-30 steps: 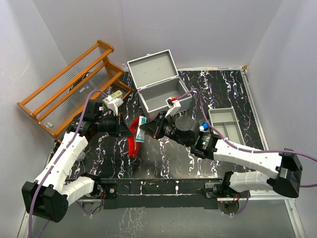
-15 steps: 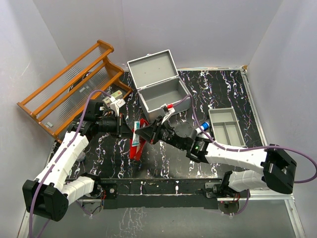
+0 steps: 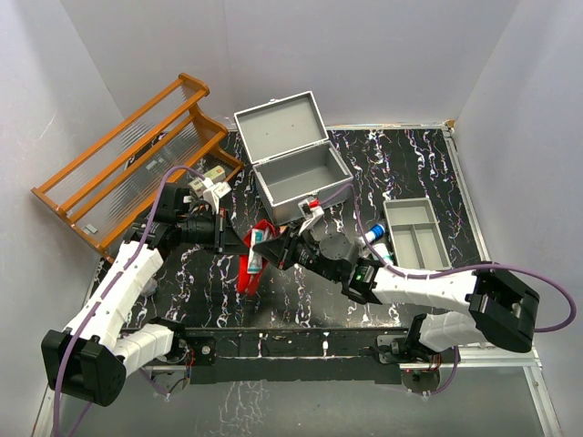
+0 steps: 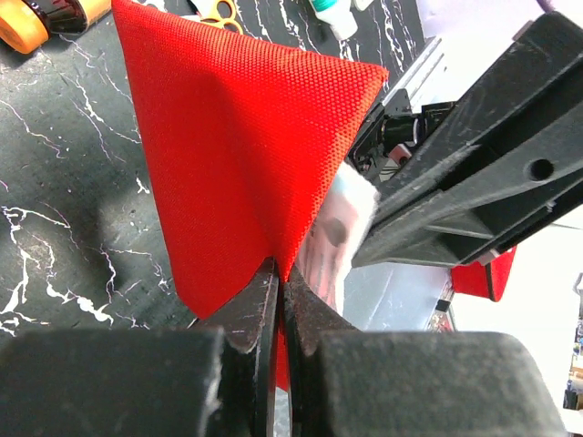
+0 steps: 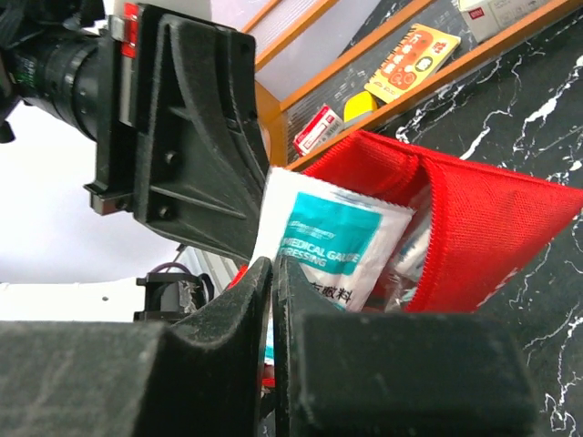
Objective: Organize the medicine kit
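Black marbled table (image 3: pixel 410 164) | left gripper (image 4: pixel 278 300) pinches red pouch (image 4: pixel 237 155) | right gripper (image 5: pixel 271 300) clamps dressing packet (image 5: pixel 328 241) | open medicine kit (image 3: pixel 281 127) toward far edge, right arm nearer

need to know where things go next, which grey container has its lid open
The medicine kit: the deep grey box mid-table, lid swung up behind it. The grey tray to its right is shallow, divided and lidless.

The white packet (image 5: pixel 323 241) poking from the red pouch (image 5: pixel 474 237) reads "MEDICAL GAUZE", with Chinese characters "敷料" beneath.
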You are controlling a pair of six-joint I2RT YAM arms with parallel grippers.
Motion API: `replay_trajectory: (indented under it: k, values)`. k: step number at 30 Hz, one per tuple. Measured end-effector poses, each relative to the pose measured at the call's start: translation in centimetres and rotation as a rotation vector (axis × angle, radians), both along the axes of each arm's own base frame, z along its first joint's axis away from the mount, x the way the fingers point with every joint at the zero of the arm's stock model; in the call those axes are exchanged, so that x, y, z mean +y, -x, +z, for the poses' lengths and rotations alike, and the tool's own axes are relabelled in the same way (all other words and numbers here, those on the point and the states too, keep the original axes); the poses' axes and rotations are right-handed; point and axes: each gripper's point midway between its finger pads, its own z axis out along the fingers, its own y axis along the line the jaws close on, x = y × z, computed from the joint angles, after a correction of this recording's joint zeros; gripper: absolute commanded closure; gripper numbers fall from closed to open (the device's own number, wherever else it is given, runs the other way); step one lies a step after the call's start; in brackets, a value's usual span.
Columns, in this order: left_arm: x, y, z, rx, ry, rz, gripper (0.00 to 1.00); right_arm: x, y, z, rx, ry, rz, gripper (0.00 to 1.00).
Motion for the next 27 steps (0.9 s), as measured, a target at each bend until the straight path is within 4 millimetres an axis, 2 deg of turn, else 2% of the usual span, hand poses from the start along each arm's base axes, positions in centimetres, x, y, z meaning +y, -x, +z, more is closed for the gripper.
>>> replay_trajectory:
  k: [4, 14, 18, 22, 24, 27]
  values:
    - [0.0, 0.0, 0.1, 0.003, 0.004, 0.004, 1.0, -0.3, -0.3, -0.8, 0.031, 0.01, -0.029, 0.71]
    - [0.4, -0.8, -0.5, -0.009, -0.039, 0.043, 1.0, -1.1, -1.3, -2.4, 0.137, 0.139, -0.111, 0.52]
    - [0.9, -1.6, -1.4, -0.014, -0.086, 0.077, 1.0, -1.0, -1.5, -1.2, 0.18, 0.199, -0.126, 0.49]
    - [1.4, -2.2, -2.2, -0.015, -0.126, 0.101, 1.0, -0.1, -2.0, -0.2, 0.234, 0.238, -0.139, 0.5]
    - [1.5, -2.5, -2.5, -0.018, -0.141, 0.108, 1.0, 0.0, -2.1, -0.9, 0.273, 0.268, -0.155, 0.52]
    - [1.8, -2.8, -2.8, -0.026, -0.159, 0.12, 1.0, -0.4, -2.0, -3.3, 0.342, 0.339, -0.183, 0.54]
